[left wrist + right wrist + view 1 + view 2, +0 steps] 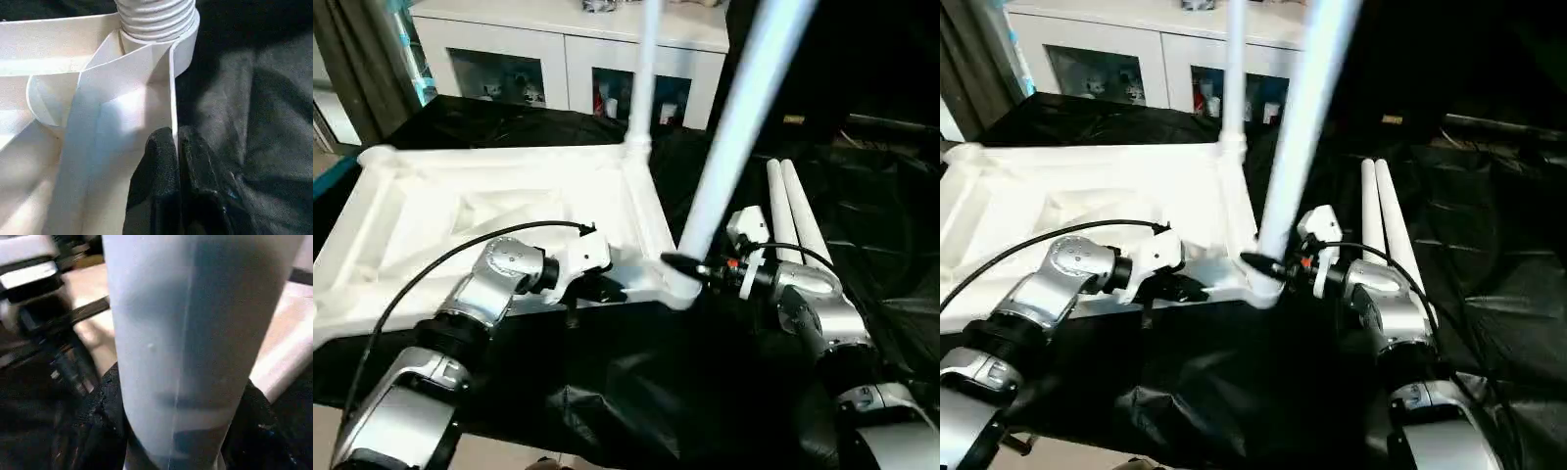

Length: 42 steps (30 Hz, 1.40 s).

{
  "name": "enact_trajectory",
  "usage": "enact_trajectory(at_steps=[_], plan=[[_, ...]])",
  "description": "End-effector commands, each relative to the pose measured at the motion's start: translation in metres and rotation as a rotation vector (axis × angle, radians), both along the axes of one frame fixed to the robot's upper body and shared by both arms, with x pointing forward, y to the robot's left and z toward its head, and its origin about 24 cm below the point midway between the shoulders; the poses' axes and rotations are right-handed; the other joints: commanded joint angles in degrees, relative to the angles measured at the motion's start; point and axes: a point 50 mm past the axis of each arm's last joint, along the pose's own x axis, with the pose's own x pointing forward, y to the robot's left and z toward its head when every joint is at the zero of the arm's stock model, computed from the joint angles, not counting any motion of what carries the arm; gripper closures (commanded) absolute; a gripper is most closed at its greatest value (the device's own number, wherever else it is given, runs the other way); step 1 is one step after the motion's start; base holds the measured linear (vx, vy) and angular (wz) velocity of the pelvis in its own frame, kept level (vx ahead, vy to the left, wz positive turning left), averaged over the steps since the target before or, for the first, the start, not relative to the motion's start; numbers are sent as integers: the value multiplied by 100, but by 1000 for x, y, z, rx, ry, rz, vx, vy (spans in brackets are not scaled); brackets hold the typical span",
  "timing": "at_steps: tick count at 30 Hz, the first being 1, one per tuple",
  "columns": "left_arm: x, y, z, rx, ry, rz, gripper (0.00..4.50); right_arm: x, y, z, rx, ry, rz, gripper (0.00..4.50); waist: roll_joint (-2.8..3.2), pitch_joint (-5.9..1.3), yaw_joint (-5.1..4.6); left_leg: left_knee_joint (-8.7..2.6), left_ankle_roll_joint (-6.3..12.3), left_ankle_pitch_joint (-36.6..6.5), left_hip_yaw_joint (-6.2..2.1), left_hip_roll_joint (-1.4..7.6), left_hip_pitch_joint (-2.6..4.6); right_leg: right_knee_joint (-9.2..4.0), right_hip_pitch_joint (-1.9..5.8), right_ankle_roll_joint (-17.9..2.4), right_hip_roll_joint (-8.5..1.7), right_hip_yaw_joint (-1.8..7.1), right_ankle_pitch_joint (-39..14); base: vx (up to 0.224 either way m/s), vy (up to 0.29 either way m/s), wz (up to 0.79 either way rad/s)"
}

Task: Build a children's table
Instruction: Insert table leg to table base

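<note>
White tabletop (411, 211), white legs (793, 211), black cloth (636, 401).

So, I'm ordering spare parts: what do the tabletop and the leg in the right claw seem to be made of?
Tabletop: looks like moulded white plastic, smooth and slightly glossy, with thin ribs and a round corner socket. Leg in the right claw: apparently the same white plastic, a smooth tapered tube with a soft sheen; whether it's hollow can't be seen.
</note>
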Motion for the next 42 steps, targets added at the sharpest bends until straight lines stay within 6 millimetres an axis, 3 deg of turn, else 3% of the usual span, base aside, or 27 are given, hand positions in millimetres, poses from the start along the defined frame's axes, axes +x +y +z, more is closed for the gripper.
enact_trajectory(at_steps=[1,8,12,14,15,16,20,23,25,28,36,42], plan=[[1,-5,11,10,-42,-88,450,-13,0,-27,-93,119,80,259,7,-326,29,-424,375,-814,-186,469,138,-413,181,-1781,-508,256,155,0,0,0],[1,-3,14,26,-47,-125,450,-20,2,-32,-92,123,150,259,-9,-331,34,-427,356,-732,-180,476,150,-384,181,-1856,-512,261,422,0,0,0],[4,-3,15,22,-60,-107,450,-19,3,-33,-78,116,125,259,-15,-321,36,-437,320,-838,-182,477,148,-406,178,-1861,-525,266,271,0,0,0],[7,-4,15,16,-73,-82,450,-12,2,-31,-24,109,26,259,32,-315,34,-451,242,-956,-190,480,159,-417,166,-1864,-523,271,175,0,0,0],[7,-4,15,16,-73,-82,450,-12,2,-31,-24,109,26,259,23,-308,29,-467,183,-1078,-192,483,164,-434,162,-1864,-528,276,48,0,0,0],[7,-5,14,7,-74,-67,450,-7,-1,-28,43,108,-56,259,61,-301,34,-483,107,-1210,-205,486,173,-449,160,-1844,-539,278,-130,0,0,0],[7,-6,13,-7,-71,-50,450,-8,-7,-27,133,117,-140,259,61,-288,16,-528,-86,-1551,-219,499,191,-502,140,-1737,-545,294,-527,0,0,0],[7,-6,12,-13,-69,-44,450,-11,-9,-30,160,124,-172,259,59,-298,25,-527,-70,-1473,-214,496,189,-492,141,-1727,-540,294,-361,0,0,0],[7,-7,10,-14,-68,-36,450,-19,-9,-37,172,124,-193,259,103,-296,34,-524,-27,-1361,-212,490,173,-477,144,-1740,-537,292,-128,0,0,0],[8,-7,9,-8,-69,-28,450,-24,-9,-41,190,127,-212,259,96,-303,61,-525,13,-1307,-209,489,182,-474,148,-1738,-536,288,11,0,0,0],[12,-5,11,7,-82,-8,450,-43,-6,-51,157,123,-217,259,146,-297,127,-548,-10,-1363,-209,485,198,-518,142,-1640,-542,293,-52,0,0,0],[11,-8,11,5,-85,-32,450,-39,4,-51,53,114,-143,259,146,-280,110,-564,-31,-1408,-217,484,183,-541,142,-1586,-547,295,-305,0,0,0]])
